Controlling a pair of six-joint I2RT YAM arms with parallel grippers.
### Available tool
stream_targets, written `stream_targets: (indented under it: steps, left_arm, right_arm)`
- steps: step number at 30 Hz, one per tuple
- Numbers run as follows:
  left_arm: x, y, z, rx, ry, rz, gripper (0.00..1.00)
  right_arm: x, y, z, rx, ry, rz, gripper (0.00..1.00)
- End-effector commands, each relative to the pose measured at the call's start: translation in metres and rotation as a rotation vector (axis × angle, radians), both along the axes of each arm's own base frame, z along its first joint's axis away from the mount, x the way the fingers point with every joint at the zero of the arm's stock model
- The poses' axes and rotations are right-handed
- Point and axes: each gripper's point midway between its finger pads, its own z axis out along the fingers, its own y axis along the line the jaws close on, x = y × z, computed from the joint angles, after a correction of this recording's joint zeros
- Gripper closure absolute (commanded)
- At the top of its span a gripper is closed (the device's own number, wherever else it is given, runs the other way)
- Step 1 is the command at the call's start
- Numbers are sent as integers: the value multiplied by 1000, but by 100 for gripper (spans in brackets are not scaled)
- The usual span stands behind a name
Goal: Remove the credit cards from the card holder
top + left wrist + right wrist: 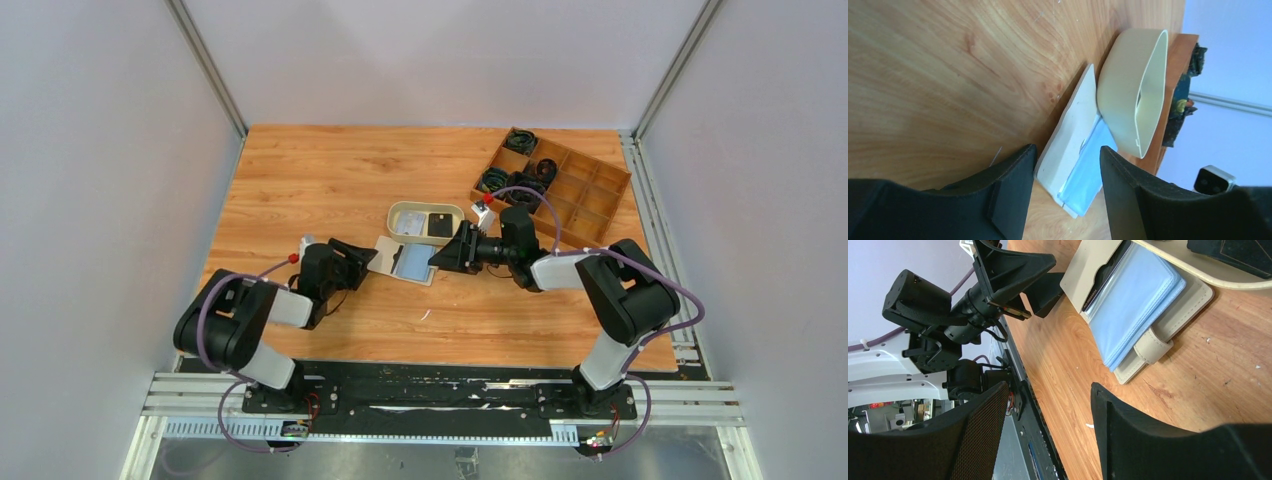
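The card holder (392, 250) lies open on the table, just in front of the oval dish. Pale blue card (414, 261) sleeves lie on its inner face. In the right wrist view the holder (1188, 305) shows a closure tab, the pale blue card (1133, 305) sleeves and a dark edge in a pocket slot. My left gripper (368, 254) is open at the holder's left end. In the left wrist view (1067, 148) the holder's near corner (1068, 135) and the blue sleeves (1093, 167) sit between the fingertips. My right gripper (438, 260) is open and empty at the holder's right end, with the holder lying ahead of the fingertips in its own view (1048, 387).
A beige oval dish (400, 212) holding a black flat item stands right behind the holder and also shows in the left wrist view (1130, 85). A brown wooden compartment tray (590, 195) with dark coiled items stands at the back right. The table's near edge and a metal rail run along the front.
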Motion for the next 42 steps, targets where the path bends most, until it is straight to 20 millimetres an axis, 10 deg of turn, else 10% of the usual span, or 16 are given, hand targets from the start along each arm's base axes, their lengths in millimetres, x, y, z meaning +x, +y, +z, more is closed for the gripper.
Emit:
stream_targets:
  steps: [1,17,28,42]
  left_arm:
    - [-29,7,-51,16,155,17,40]
    - [-18,-12,-45,-26,94,-76,53]
    - [-15,-19,-32,-80,23,-93,98]
    - [9,-43,105,-204,-320,-163,100]
  right_arm:
    - [0,-2,-4,-2,1,-14,35]
    - [2,0,-8,-4,5,-14,36]
    - [-1,7,9,-2,-61,15,36]
    - [25,49,127,285,-129,-8,37]
